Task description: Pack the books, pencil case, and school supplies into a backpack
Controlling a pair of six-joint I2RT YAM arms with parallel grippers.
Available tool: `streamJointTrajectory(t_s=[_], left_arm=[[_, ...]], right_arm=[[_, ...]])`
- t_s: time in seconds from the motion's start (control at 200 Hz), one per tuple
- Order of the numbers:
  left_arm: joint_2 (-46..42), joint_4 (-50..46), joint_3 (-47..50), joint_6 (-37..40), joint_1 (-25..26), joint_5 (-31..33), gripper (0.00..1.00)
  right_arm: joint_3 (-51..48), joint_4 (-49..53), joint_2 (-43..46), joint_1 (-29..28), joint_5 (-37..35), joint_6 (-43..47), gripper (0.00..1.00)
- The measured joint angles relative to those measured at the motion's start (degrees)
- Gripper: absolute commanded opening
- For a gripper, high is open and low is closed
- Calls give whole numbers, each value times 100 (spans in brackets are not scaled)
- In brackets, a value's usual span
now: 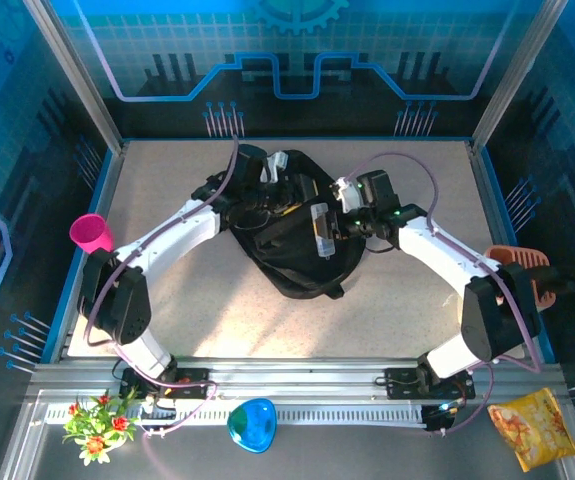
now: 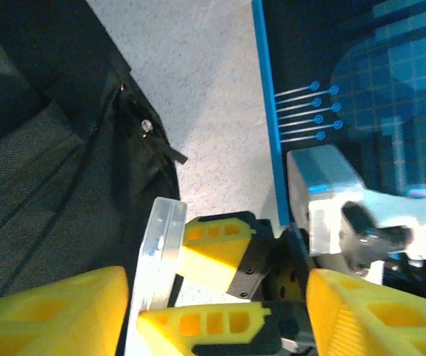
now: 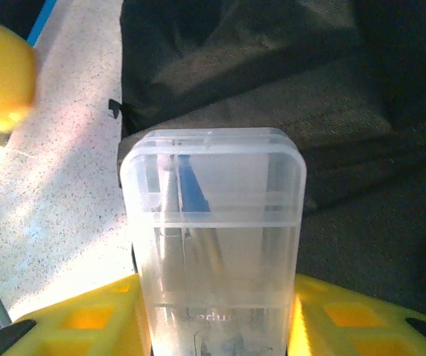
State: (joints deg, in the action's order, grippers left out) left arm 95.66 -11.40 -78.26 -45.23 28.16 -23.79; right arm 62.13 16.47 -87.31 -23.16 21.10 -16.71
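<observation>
Clear plastic, the pencil case point(image 3: 213, 230) is clamped in the jaws of the right gripper point(image 3: 218, 304) above the black backpack point(image 3: 331, 133), mid-scene. Let go over closed fabric, it could slide off onto the surface point(image 3: 57, 185). The left gripper point(image 2: 214, 297), jaws apart just beside, could also knock it. Its long axis follows the fingers point(image 3: 361, 319), rounded end toward the backpack.

Black backpack point(image 2: 42, 148) beside a gripped clear pencil case point(image 2: 155, 252)
The left gripper point(image 2: 214, 297) has its yellow fingers spread wide; between them the right gripper point(image 2: 170, 288) clasps the case edge-on, near the backpack's zipper pull point(image 2: 147, 127), with the speckled table point(image 2: 205, 89) beyond.
</observation>
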Motion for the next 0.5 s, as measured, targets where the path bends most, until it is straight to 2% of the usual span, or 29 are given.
streamJointTrajectory(t_s=[0.5], left_arm=[[433,-214,-11,-133,0,-251,35]], right_arm=[[-2,-409,-177,-9,361,118,47]])
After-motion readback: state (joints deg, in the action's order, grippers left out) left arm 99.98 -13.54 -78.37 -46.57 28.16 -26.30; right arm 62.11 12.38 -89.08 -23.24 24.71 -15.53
